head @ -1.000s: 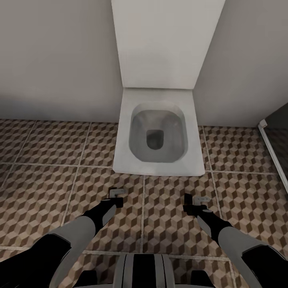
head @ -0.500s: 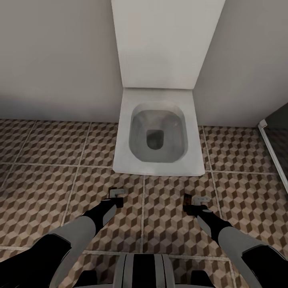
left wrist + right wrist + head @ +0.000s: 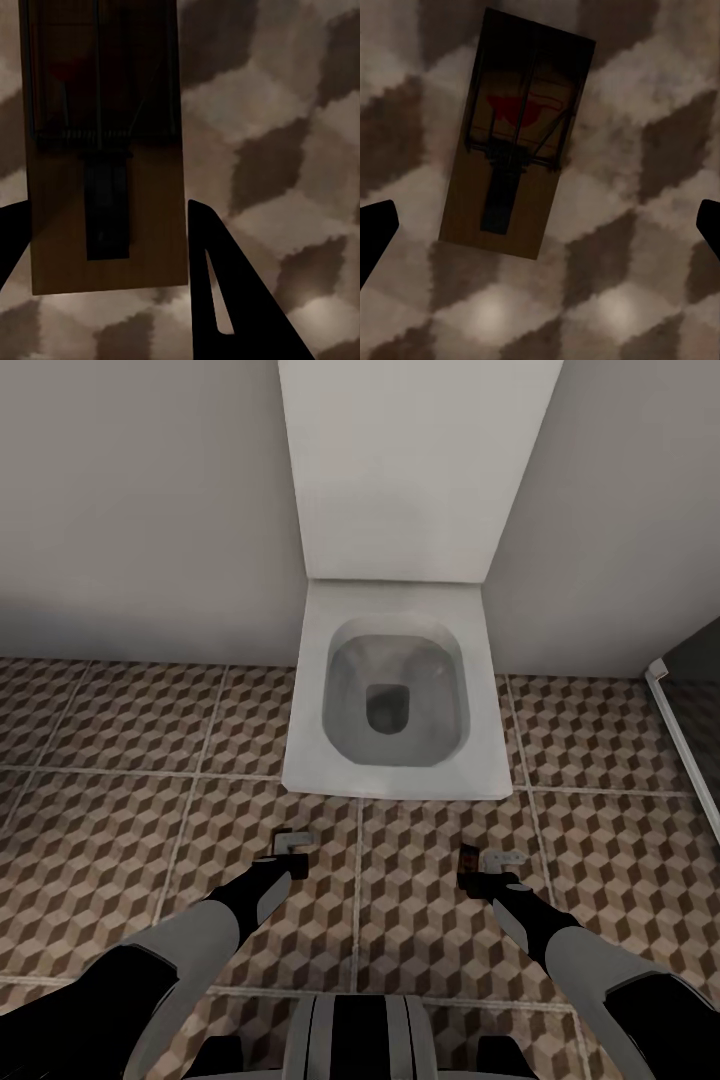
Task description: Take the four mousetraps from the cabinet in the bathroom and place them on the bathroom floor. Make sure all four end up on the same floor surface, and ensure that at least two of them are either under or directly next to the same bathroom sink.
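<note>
Both arms reach down over the cube-patterned bathroom floor (image 3: 120, 810) in front of a toilet. In the left wrist view a tan mousetrap (image 3: 105, 112) with a dark spring bar sits between the fingers of my left gripper (image 3: 109, 204), which press against its two long edges. My left gripper (image 3: 291, 844) looks narrow in the head view. In the right wrist view a second mousetrap (image 3: 517, 135) lies flat on the tiles, and my right gripper (image 3: 547, 206) is spread wide open around it without touching. My right gripper (image 3: 488, 860) hangs just above the floor. The cabinet and sink are out of view.
A white wall-hung toilet (image 3: 395, 700) with an open bowl stands straight ahead, its white panel (image 3: 400, 460) rising up the grey wall. A shower screen's white frame (image 3: 680, 740) runs along the right edge. Open tiles stretch to the left of the toilet.
</note>
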